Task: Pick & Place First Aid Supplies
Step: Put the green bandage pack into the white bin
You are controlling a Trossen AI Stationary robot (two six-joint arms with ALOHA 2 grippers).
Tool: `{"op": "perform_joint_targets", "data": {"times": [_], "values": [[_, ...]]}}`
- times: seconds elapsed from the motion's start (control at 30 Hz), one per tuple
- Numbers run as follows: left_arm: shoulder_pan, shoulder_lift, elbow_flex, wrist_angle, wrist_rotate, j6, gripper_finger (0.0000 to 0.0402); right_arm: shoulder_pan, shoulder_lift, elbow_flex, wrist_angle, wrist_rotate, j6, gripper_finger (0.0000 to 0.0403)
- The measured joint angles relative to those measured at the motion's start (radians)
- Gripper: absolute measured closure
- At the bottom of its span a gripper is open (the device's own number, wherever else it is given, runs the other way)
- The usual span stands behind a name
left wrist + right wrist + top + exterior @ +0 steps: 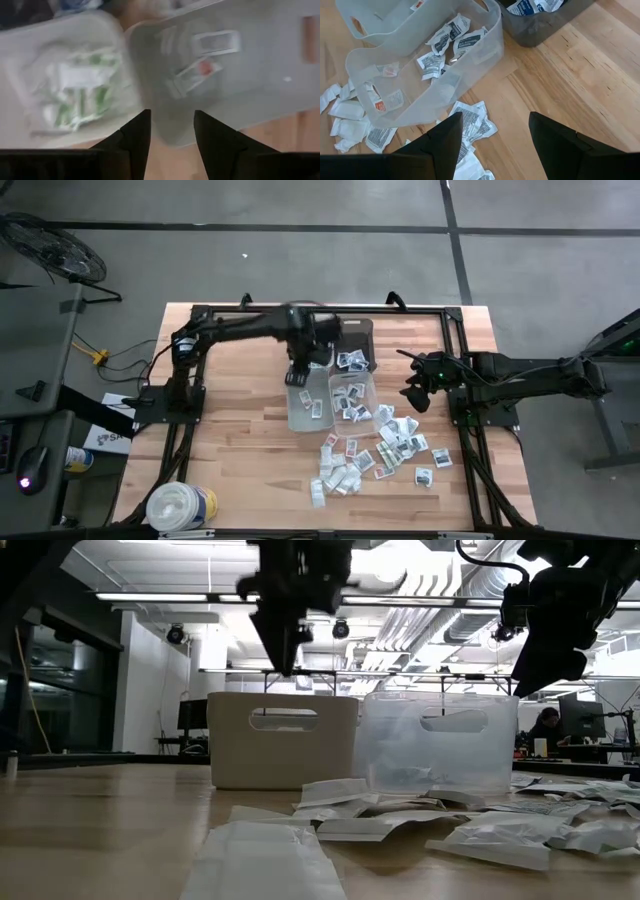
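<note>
- The left gripper [301,376] hangs in the middle of the high view, over the grey bin [305,408], with its fingers [135,137] spread and nothing between them.
- In the left wrist view two packets [207,55] lie on the floor of that bin, beyond the fingertips and clear of them (one carries a red mark).
- The right gripper [417,393] waits right of centre in the high view, above bare wood just right of the clear bin [352,399]; its fingers [442,145] stand wide apart and empty.
- Most of the first aid packets [375,455] lie loose on the table [240,440] in the lower middle of the high view, below and right of the two bins.
- More packets lie inside the clear bin, and others fill the dark bin [355,350] just above it.
- A big round tub [180,507] stands at the table's lower left corner, well apart from the pile.
</note>
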Motion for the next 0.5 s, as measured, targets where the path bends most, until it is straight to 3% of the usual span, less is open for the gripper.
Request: {"op": "perform_joint_targets", "data": {"times": [0.3, 0.5], "values": [[-0.284, -0.015, 0.0, 0.015, -0.027, -0.214, 0.0253, 0.0, 0.0, 0.0, 0.0, 0.0, -0.003, 0.0181], [-0.476, -0.014, -0.007, 0.126, -0.185, -0.471, 0.0253, 0.0, 0.0, 0.0, 0.0, -0.002, -0.015, 0.0181]]}}
